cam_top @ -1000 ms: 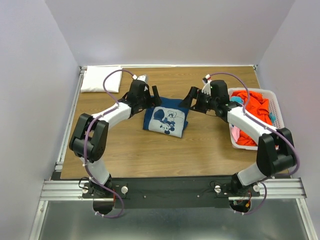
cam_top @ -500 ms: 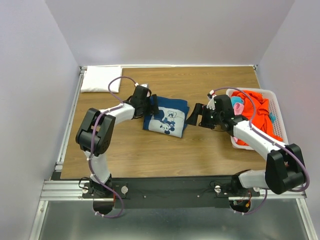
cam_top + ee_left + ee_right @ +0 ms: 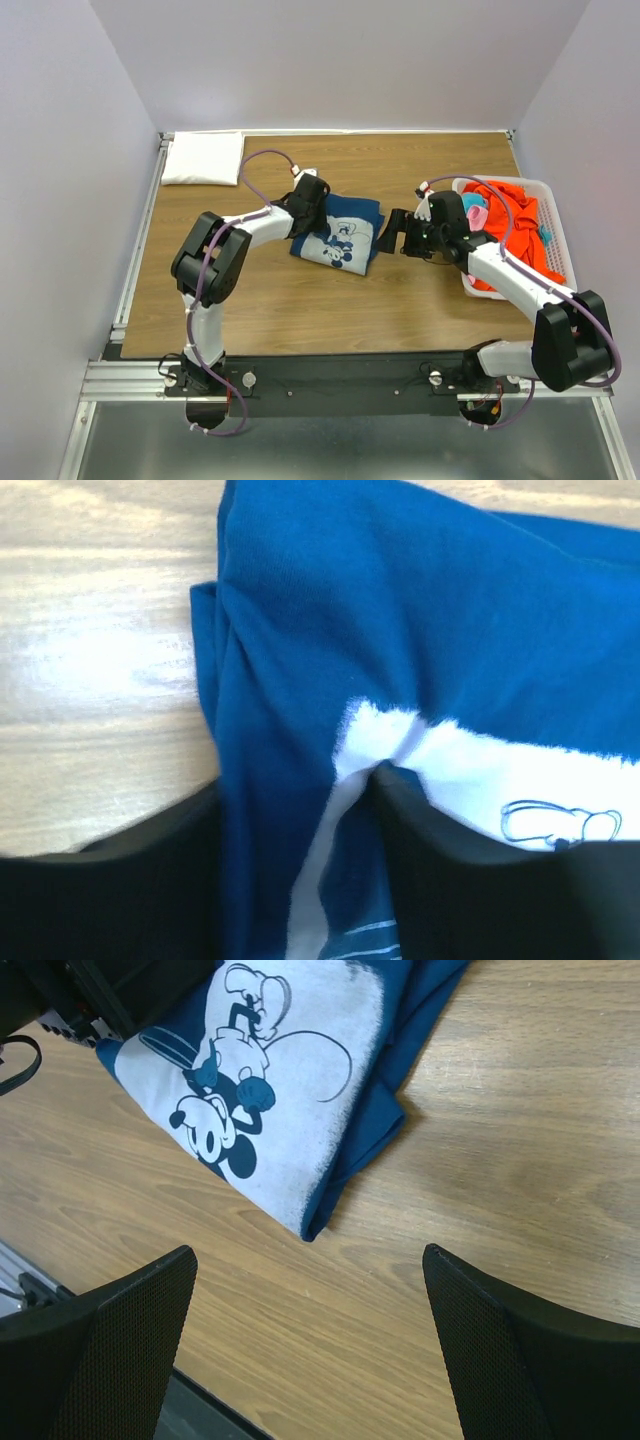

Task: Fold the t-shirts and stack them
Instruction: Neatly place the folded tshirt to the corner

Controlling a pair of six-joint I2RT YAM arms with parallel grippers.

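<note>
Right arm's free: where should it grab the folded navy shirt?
I'd pinch the navy shirt at its near right corner, coming in low from the right: the folded layers end in a stacked edge there, facing the open right gripper.

Navy blue t-shirt with white cartoon print, orange t-shirt in white basket, brown woodgrain table.

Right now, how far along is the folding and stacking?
Done: white shirt folded in the far-left corner, navy shirt folded mid-table. In hand: left hand pinches its edge; right hand open beside it. Left: stacking, plus the orange shirt and others in the basket.
</note>
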